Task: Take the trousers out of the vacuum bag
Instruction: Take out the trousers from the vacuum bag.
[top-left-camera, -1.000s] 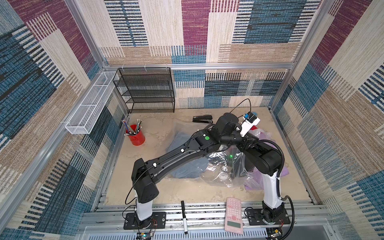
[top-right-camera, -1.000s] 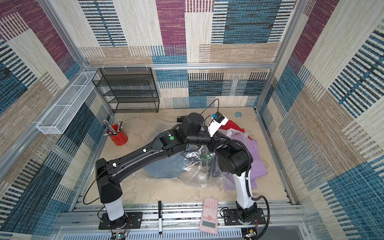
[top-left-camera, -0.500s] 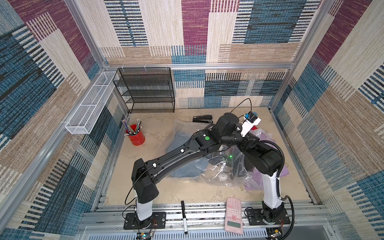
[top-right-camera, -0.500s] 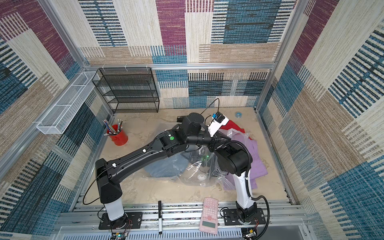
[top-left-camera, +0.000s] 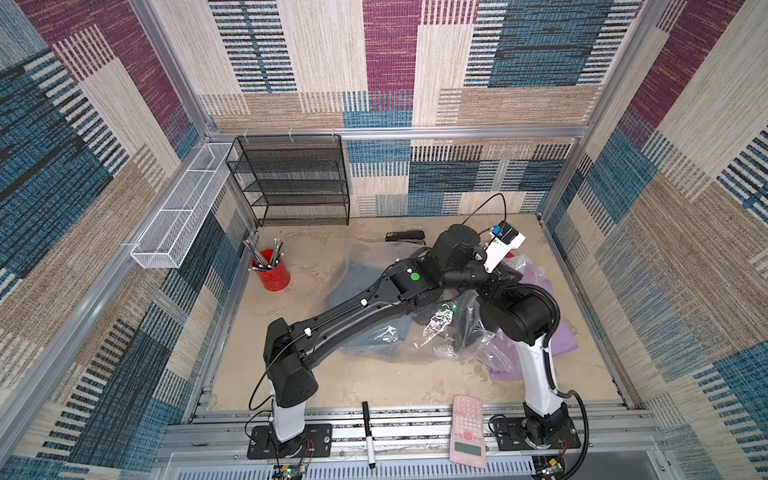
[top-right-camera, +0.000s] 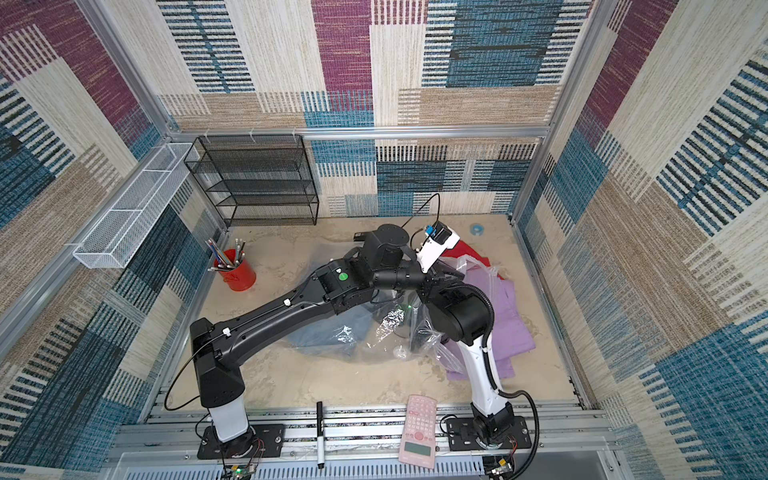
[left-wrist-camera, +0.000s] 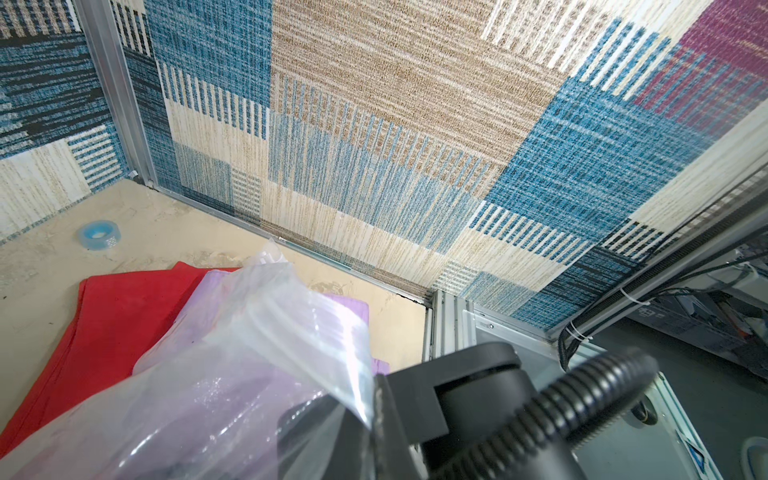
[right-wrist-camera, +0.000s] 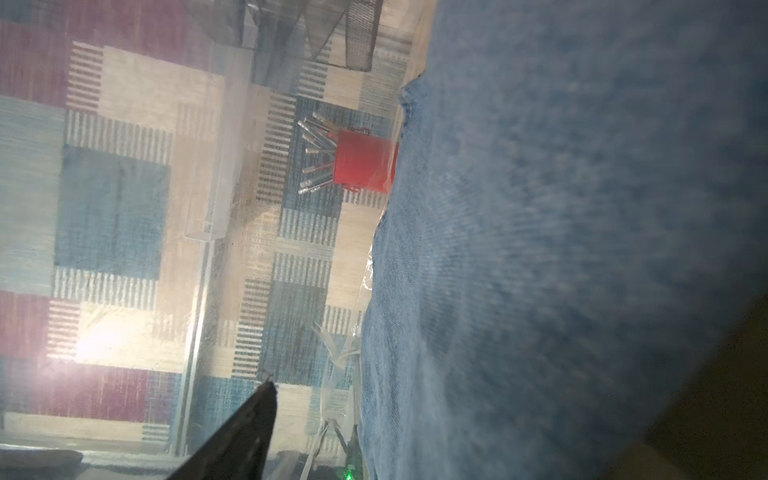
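The vacuum bag (top-left-camera: 441, 329) is laid crumpled on the table (top-left-camera: 374, 384), well apart from the red pencil cup (top-left-camera: 272, 275), on the cup's side away from its wall. The denim trousers (top-right-camera: 328, 334) are seen inside the bag, at the end nearest the cup. Blue cloth fills most of the right wrist view, and the cup is viewed there hazily through the plastic. The lilac trousers (top-right-camera: 513, 324) are spread farther from the cup, at the bag's mouth, mostly bare. One part is covered by plastic, whether inside or under cannot be told. The red trousers (top-right-camera: 469, 251) are laid nearer the back wall, bare and touching the lilac pair.

The left gripper (top-right-camera: 451, 275) is reached across the bag to the mouth end away from the cup. Its jaws are pressed together, with the bag's ribbed zip edge (left-wrist-camera: 291, 316) pinched and raised. The right gripper (right-wrist-camera: 453, 419) is pushed inside the bag and is hidden under the left arm in both top views. One dark finger (right-wrist-camera: 245, 428) is seen clear of the denim, and the jaws are spread. Contact with the cloth cannot be told.

A stapler (top-left-camera: 405, 236) is placed behind the bag, and a tape roll (top-right-camera: 478, 229) past the red pair. A black mesh shelf (top-left-camera: 299, 183) is stood behind the cup, and a white wire basket (top-left-camera: 183, 216) is hung above it. A marker (top-left-camera: 368, 432) and a pink calculator (top-left-camera: 467, 430) are left on the front rail, well apart from the cup.
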